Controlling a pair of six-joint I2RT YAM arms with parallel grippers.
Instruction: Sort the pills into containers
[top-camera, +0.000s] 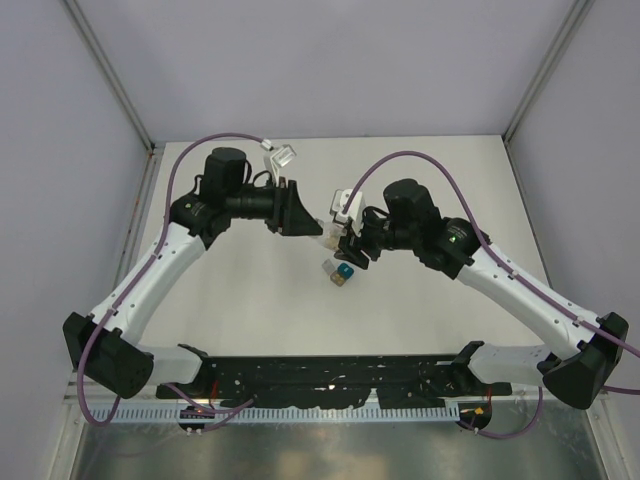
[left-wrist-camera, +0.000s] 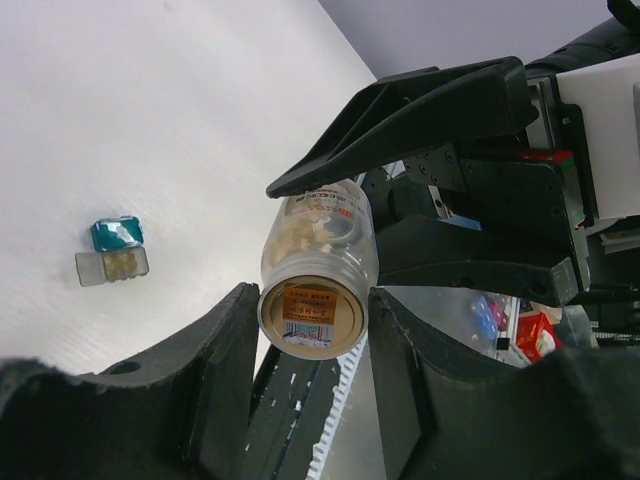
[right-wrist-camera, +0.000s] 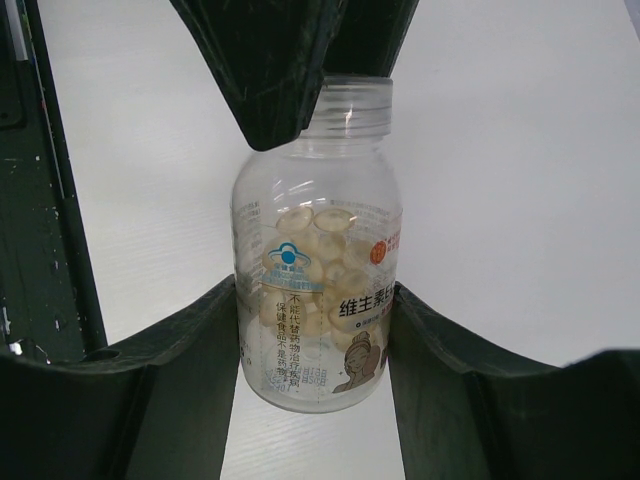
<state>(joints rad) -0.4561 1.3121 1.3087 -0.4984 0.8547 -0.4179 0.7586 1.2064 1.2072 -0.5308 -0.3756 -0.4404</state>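
Pointing at the half-shut left end effector, hold unclear, the bottle is pinched by the right end effector; containers are found at its six o'clock.

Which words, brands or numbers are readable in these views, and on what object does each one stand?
"维生素": large print on the label of the clear bottle; the line continues out of sight.
Smaller Chinese lines on that label: partly readable, "保健食品不是药物" and "不能代替药物".
The sticker on the bottle's end: blurred.
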